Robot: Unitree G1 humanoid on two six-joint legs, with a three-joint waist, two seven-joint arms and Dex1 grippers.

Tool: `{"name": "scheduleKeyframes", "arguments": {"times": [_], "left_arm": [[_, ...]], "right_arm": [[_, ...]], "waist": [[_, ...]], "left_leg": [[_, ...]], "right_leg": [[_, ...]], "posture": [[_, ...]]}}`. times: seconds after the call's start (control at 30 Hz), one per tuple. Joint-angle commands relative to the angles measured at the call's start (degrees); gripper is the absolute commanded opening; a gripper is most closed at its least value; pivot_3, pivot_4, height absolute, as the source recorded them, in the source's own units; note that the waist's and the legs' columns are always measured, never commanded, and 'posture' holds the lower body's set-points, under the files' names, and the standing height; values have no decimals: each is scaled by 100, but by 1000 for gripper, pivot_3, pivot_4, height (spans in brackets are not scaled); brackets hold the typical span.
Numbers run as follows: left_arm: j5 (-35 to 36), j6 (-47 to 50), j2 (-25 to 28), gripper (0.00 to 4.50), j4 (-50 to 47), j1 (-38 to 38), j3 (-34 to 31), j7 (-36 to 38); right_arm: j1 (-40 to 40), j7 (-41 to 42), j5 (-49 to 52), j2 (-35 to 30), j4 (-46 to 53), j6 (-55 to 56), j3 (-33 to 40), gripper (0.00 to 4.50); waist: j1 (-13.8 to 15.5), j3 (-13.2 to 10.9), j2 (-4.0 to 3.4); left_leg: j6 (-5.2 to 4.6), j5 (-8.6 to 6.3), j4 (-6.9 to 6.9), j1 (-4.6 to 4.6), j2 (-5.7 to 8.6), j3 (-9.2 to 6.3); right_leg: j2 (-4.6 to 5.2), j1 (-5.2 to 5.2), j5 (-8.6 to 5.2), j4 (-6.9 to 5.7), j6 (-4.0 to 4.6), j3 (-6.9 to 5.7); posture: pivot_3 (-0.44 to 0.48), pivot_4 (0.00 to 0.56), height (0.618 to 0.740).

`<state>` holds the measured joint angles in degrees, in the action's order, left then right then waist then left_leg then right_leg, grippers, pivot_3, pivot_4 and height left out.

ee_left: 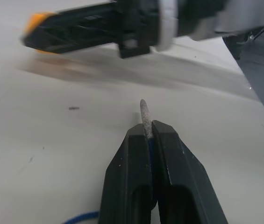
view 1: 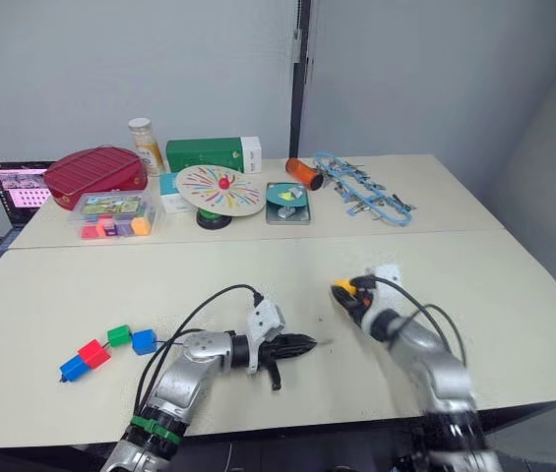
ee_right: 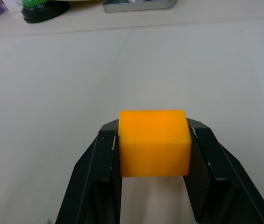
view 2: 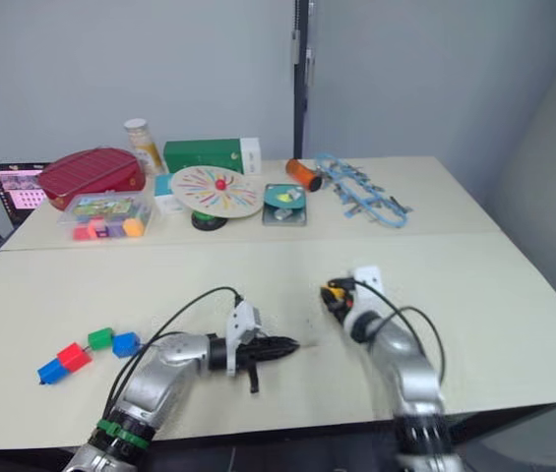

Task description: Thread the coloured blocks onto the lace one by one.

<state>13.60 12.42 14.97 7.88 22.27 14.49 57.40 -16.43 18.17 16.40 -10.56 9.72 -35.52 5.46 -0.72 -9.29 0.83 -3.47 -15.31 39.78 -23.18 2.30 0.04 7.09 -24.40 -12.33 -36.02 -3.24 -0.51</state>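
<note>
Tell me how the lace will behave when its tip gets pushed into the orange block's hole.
The lace tip looks pale and stiff where it sticks out of the shut left gripper, so it should probably push straight. Behind the fingers, the thin blue cord curves loosely on the table, so it is likely floppy and would trail. The orange block sits clamped in the right gripper and probably won't slip.

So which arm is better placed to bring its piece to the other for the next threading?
Probably the left: its gripper pinches the dark-blue lace's pale stiff tip, pointing toward the orange-yellow plastic cube held in the right gripper.
</note>
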Motion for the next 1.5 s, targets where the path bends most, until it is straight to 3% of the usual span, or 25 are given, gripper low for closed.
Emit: {"name": "scheduleKeyframes", "arguments": {"times": [0.03,0.17,0.43,0.5,0.7,0.77,0.97,1.07,1.13,1.3,1.5], "left_arm": [[104,-190,-61,0,113,171,-65,110],[70,-338,-96,0,387,320,-68,208],[-27,-598,-116,0,772,524,3,333],[-33,-622,-125,0,796,529,7,336],[-35,-664,-97,0,747,465,-60,253],[-29,-669,-88,0,709,433,-83,212],[19,-653,-67,0,533,319,-81,188],[8,-635,-67,0,427,253,-68,153],[0,-615,-53,0,365,221,-54,153],[23,-559,-45,0,215,154,-86,86],[48,-458,7,0,-61,27,-136,-30]], "right_arm": [[496,-343,286,-16,1464,-823,46,1203],[997,-735,514,218,2154,-1499,150,1203],[1034,-1164,861,439,2443,-2283,537,1203],[1004,-1180,943,441,2438,-2373,603,2239],[501,-1038,1805,534,2187,-2650,1517,4297],[300,-842,2162,300,2051,-2829,1811,4446],[-321,660,2499,-1502,1290,-2769,1553,4446],[-770,2945,1680,-3238,422,-1435,293,4446],[-963,4066,1019,-3965,-101,-316,-513,4446],[-1685,5493,106,-4232,-1353,1450,-1524,4446],[-2192,6334,-405,-3957,-2444,2545,-1977,4446]], "waist": [[4,0,0],[7,0,0],[22,0,0],[20,0,0],[20,0,0],[29,0,0],[26,0,0],[2,-3,-4],[-2,-2,-4],[-4,-3,2],[26,-3,2]], "left_leg": [[1,1,-1,2,0,4],[3,3,2,12,-4,2],[0,3,6,11,-1,2],[-1,2,6,11,-1,2],[-1,3,6,11,-2,2],[-2,2,6,11,-1,1],[-5,1,6,10,-2,4],[-7,0,8,10,-2,9],[-12,-2,9,11,-1,18],[-11,-1,11,12,-11,20],[-10,-1,15,6,-8,17]], "right_leg": [[0,1,0,4,0,3],[-6,10,-3,3,4,0],[-6,12,-3,4,4,-1],[-6,12,-3,4,4,-1],[-6,13,-3,4,4,-1],[-6,15,-3,5,3,-2],[-6,16,-3,11,3,-5],[-6,21,-3,17,2,-4],[-5,23,-7,24,-5,-1],[-11,26,-7,28,-5,-1],[-3,19,-7,25,-4,-2]], "posture": [[0,150,740],[0,150,740],[0,150,740],[0,150,740],[0,150,740],[0,150,740],[0,150,740],[0,150,740],[0,150,740],[0,150,740],[0,150,740]]}}
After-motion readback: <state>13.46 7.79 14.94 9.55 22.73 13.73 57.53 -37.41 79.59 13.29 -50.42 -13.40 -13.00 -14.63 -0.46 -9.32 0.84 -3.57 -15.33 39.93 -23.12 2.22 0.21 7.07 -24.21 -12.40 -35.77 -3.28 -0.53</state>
